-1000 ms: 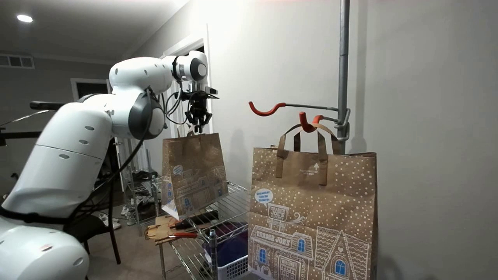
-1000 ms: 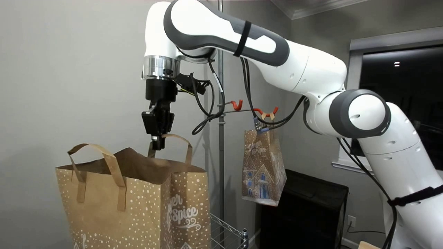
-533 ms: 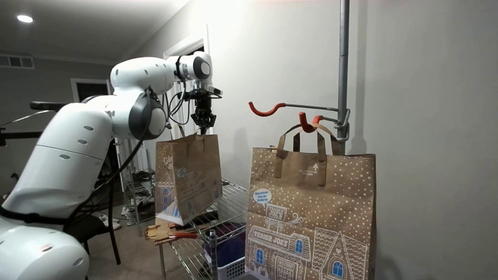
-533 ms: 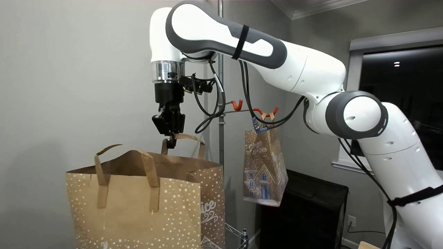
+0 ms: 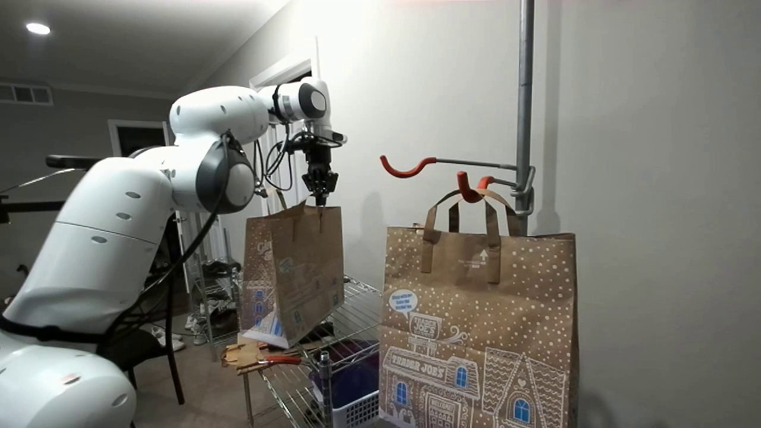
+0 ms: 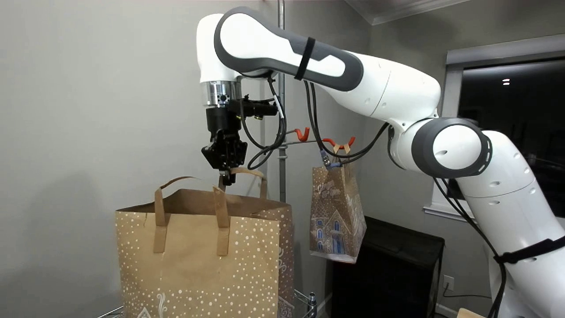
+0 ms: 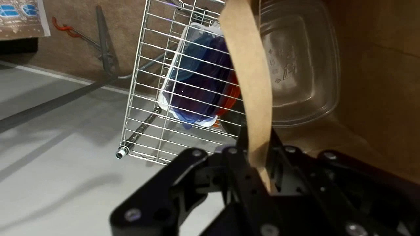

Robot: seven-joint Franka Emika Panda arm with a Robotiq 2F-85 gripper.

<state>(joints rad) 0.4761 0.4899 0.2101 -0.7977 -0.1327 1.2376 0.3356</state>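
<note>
Grips the handle (image 7: 256, 78) with the hand (image 6: 227, 179) clamped on it, near one end of its arch, lengthwise leading away from there; has the open paper bag (image 6: 190, 265) directly below, the wire shelf (image 7: 135, 78) farther down.

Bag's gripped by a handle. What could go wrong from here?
Tipping: the gripper pinches one handle of the open paper bag; its other handle is loose, so the clear container inside may slide.
Slipping: the gripped handle is a thin strip that might pull out or tear.
Snagging: the wrist view shows the wire shelf beside the bag, which could catch.
</note>
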